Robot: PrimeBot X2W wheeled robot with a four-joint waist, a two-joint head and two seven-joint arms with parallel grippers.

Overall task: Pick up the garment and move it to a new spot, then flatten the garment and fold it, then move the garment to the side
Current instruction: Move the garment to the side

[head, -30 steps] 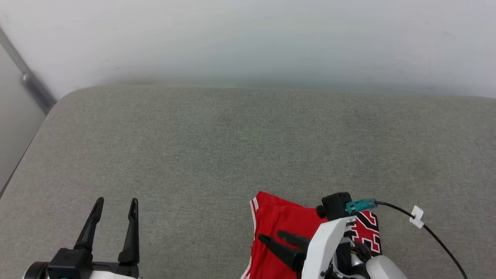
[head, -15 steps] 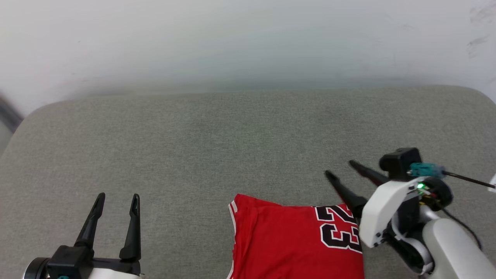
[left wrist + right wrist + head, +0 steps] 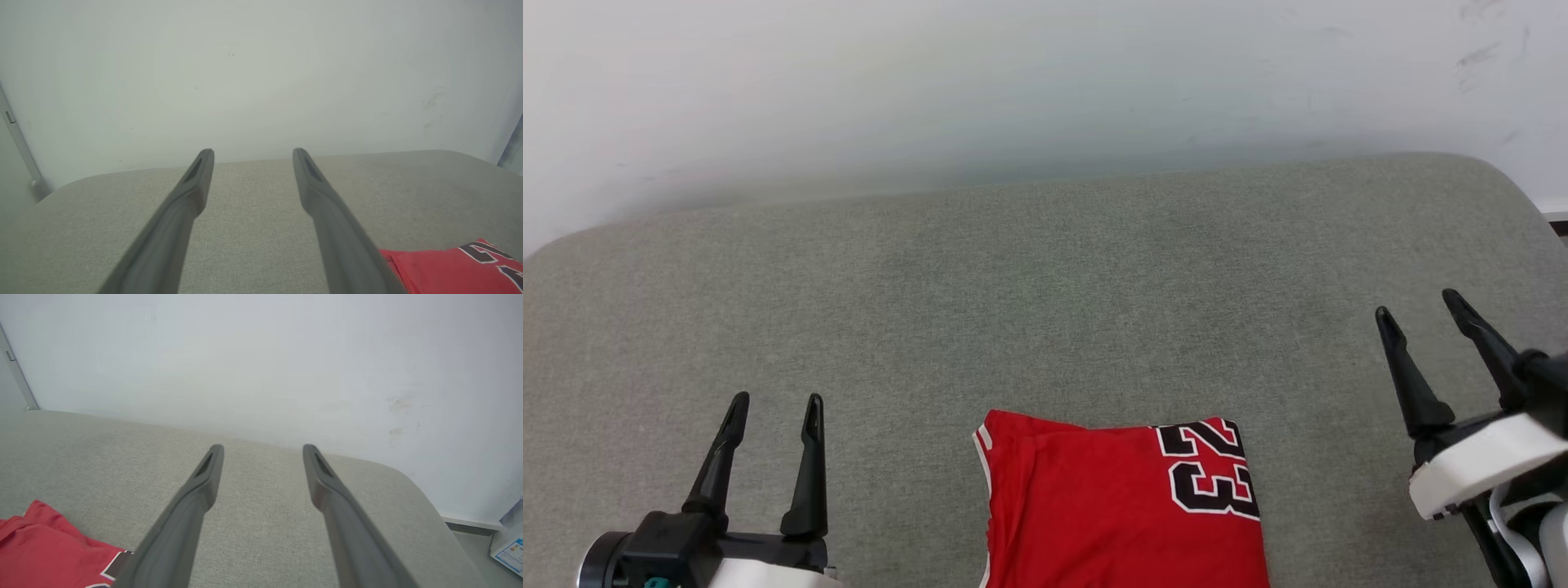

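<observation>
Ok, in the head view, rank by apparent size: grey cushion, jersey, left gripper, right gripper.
1. grey cushion
2. jersey, cut off by the bottom edge
3. left gripper and right gripper: looking alike, both cropped, so unranked

The garment (image 3: 1111, 506) is soft matt red cloth, the worktop (image 3: 1029, 310) is covered in coarse grey woven fabric, and the left claw (image 3: 776, 399) and right claw (image 3: 1417, 304) have smooth, matt dark plastic fingers.
</observation>
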